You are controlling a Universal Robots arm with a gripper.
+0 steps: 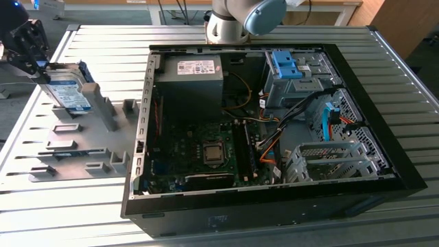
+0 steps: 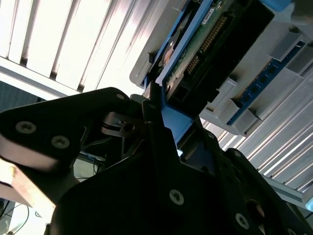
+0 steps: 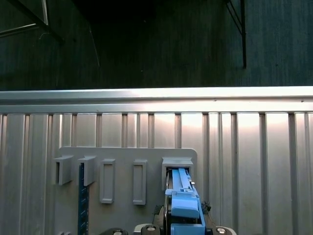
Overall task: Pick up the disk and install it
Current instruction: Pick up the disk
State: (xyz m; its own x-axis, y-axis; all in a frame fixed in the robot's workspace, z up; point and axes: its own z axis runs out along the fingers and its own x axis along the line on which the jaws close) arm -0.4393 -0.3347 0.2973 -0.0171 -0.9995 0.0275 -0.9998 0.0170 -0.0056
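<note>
Disk (image 1: 69, 95) stands edgewise, clamped inside gripper (image 1: 43, 77).

The fingers (image 2: 159, 127) grip the disk (image 2: 215, 44) by its blue rail; slatted table (image 2: 49, 34) behind.

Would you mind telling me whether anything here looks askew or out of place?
Only the disk stands out. At the exterior view's left it looks tilted over the grey holder rather than upright, and the tool is gripping it. The open computer case shows nothing spilled or damaged.
</note>
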